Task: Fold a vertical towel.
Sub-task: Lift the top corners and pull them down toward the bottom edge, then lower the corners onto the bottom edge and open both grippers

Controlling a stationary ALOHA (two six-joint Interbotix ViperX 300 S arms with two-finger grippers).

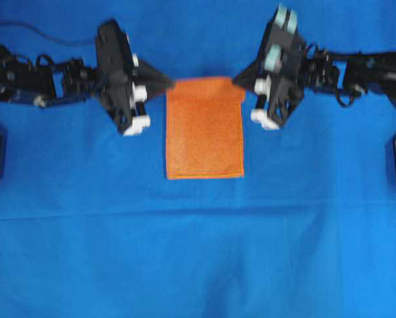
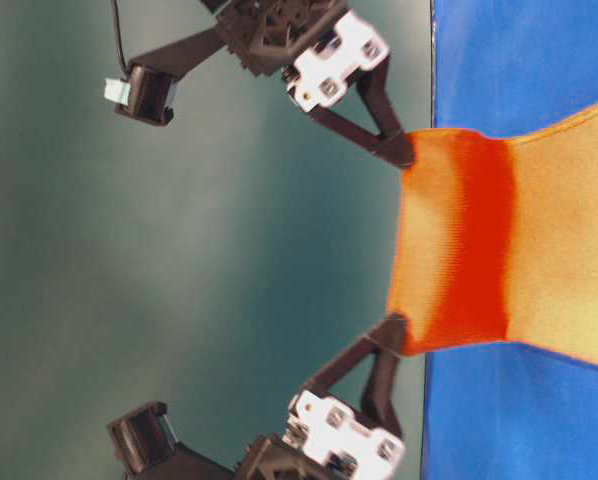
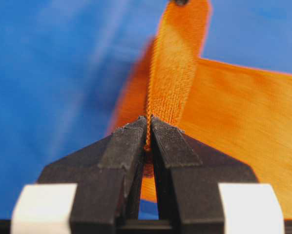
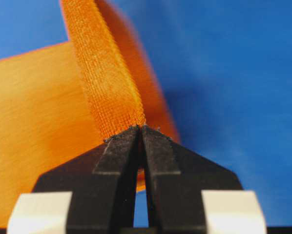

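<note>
The towel (image 1: pixel 204 129), an orange rectangular cloth, sits at the middle of the surface, toward its far side as the overhead view shows it, with its long axis running front to back. Its near portion lies flat on the blue cloth (image 1: pixel 198 252) that covers the surface; the near hem is straight and both near corners are down. The far edge is raised off the cloth and stretched taut between the two arms, as the table-level view shows.

The left gripper (image 1: pixel 168 83) has its fingers (image 3: pixel 131 146) pressed together on the far left corner of the towel, the fabric edge caught between the tips in the left wrist view. The right gripper (image 1: pixel 239 82) pinches the far right corner in the same manner, its fingers (image 4: pixel 156 146) closed on the hem. Each arm reaches inward from its own side, with the towel between them.

A darker orange band crosses the lifted part of the towel in the table-level view, where the cloth curves up from the surface.
</note>
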